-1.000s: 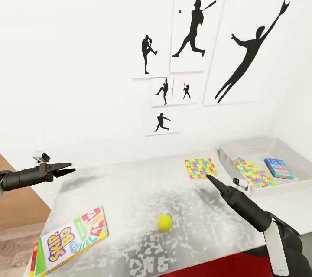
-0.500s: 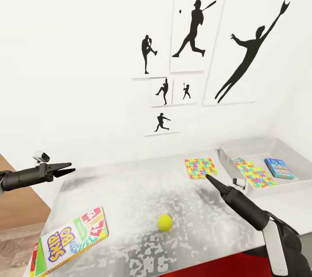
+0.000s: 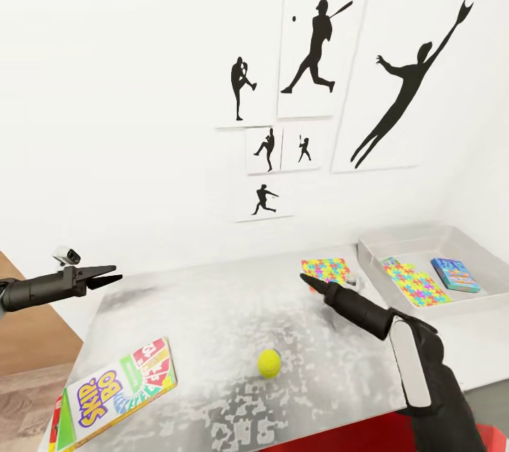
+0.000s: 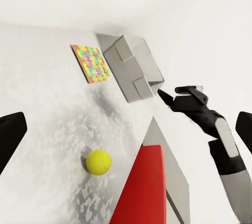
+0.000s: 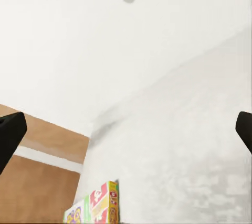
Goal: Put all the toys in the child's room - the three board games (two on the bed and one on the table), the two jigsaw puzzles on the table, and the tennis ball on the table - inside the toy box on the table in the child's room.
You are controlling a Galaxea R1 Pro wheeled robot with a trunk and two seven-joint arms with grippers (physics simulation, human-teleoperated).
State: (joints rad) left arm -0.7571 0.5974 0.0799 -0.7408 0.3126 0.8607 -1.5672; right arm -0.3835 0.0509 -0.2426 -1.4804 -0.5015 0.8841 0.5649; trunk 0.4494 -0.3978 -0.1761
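- The right gripper [image 3: 305, 277] has swung leftward to centre frame, off the toy box [image 3: 372, 254]; wrist view shows fingers spread, empty.
- Left gripper [image 3: 113, 274], mid-left, parted, empty.

Toys on table [image 3: 212, 325], some already in toy box [image 3: 424, 243].

Tennis ball [image 3: 268, 363], yellow-green, sits mid-table nr front edge. SKIP-BO board game [image 3: 116, 392] lies flat at table's left front corner, w/ another box edge under it. One jigsaw puzzle [image 3: 325, 271] flat on table just beside grey toy box; 2nd puzzle [image 3: 416, 284] + bluish board game [image 3: 456, 274] lie inside box, side by side.
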